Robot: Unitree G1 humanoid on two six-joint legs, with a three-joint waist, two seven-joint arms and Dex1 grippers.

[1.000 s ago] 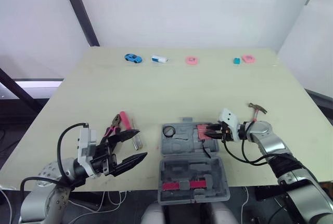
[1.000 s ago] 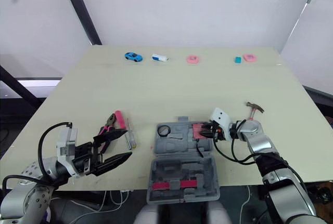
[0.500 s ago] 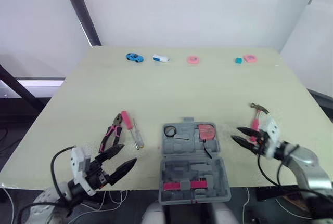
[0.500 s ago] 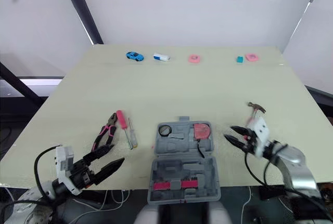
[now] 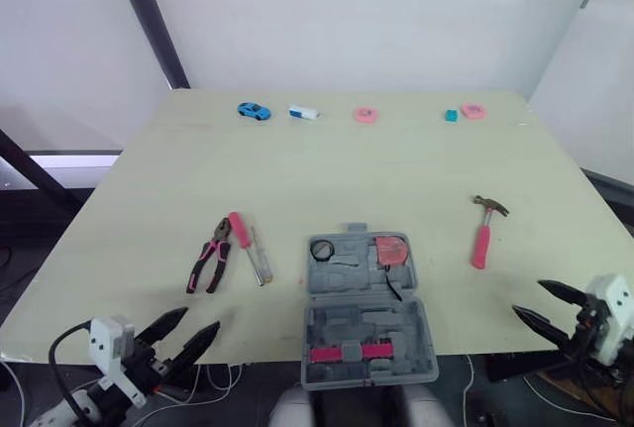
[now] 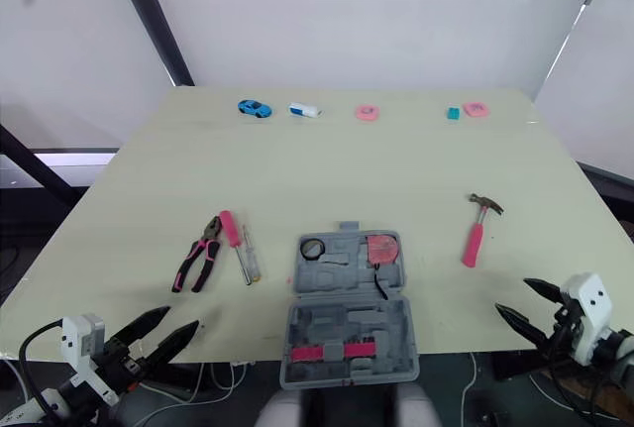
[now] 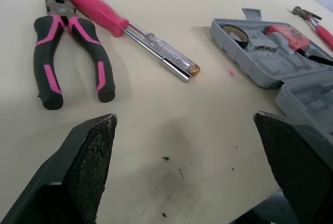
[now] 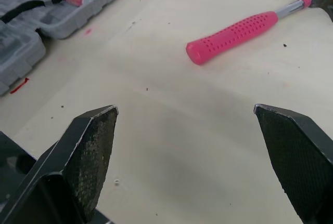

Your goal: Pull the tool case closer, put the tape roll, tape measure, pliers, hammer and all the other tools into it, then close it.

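1. The work surface was a pale table (image 5: 396,169) set against white walls, with a dark bar slanting down behind its far left corner.
2. The tool case (image 5: 362,333) lay open at the middle of the near edge. Its nearer half reached the table's edge.
3. The farther half of the case held the tape roll (image 5: 321,249) on the left and the tape measure (image 5: 392,249) on the right.
4. The pliers (image 5: 210,261) lay on the table to the left of the case, handles toward the near edge. A pink-handled screwdriver (image 5: 239,231) lay just beside them, between pliers and case.
5. The hammer (image 5: 482,234) lay to the right of the case and apart from it, head toward the far side.
6. The left gripper (image 5: 198,321) hung at the near left edge, fingers spread wide and holding nothing. It was well short of the pliers.
7. The right gripper (image 5: 528,297) hung at the near right edge, fingers likewise spread wide and empty, well apart from the hammer.
8. Along the far edge lay a blue toy car (image 5: 253,110), a white item (image 5: 303,112), two pink pieces (image 5: 365,115) and a teal block (image 5: 451,116).
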